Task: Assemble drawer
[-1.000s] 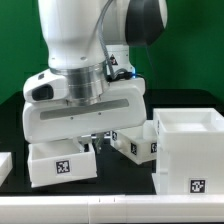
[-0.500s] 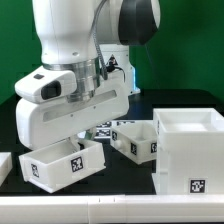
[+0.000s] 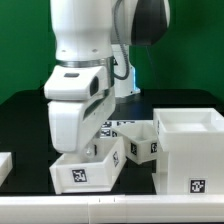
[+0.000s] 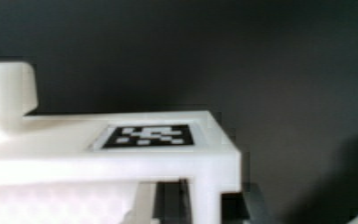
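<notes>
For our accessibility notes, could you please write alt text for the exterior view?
A robot gripper clamps the wall of a small tagged white tray at the front of a black table. A second tray lies behind it, and a large open white box stands at the exterior view's right.

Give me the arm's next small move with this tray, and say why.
Probably open the fingers and leave the near tray where it is. The fingers seem closed on its wall, it sits on the table clear of the housing, and the second tray lies close by.
</notes>
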Robot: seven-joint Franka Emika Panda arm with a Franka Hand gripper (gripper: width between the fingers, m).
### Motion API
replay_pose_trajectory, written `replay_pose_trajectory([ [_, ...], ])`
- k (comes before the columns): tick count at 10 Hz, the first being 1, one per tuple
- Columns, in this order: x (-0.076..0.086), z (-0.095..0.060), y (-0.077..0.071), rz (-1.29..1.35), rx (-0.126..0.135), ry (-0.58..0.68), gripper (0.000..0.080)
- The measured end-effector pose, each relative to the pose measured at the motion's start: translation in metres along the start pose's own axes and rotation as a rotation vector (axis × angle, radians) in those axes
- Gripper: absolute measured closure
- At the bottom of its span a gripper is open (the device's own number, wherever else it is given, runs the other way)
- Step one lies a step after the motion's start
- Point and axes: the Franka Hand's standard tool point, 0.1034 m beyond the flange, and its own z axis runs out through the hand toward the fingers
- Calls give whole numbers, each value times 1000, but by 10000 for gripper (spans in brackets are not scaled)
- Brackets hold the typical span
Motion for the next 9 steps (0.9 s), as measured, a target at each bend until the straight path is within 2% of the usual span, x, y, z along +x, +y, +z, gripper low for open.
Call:
replay_pose_trajectory([
  [3,-2,3,0,-25,-4,-1,761],
  [4,-7,12,1,-65,-18,-1,761],
  [5,-12,19,5,-117,-51,1,761],
  [6,-14,20,8,-110,-70,1,761],
  [9,-15,20,8,-98,-69,1,761],
])
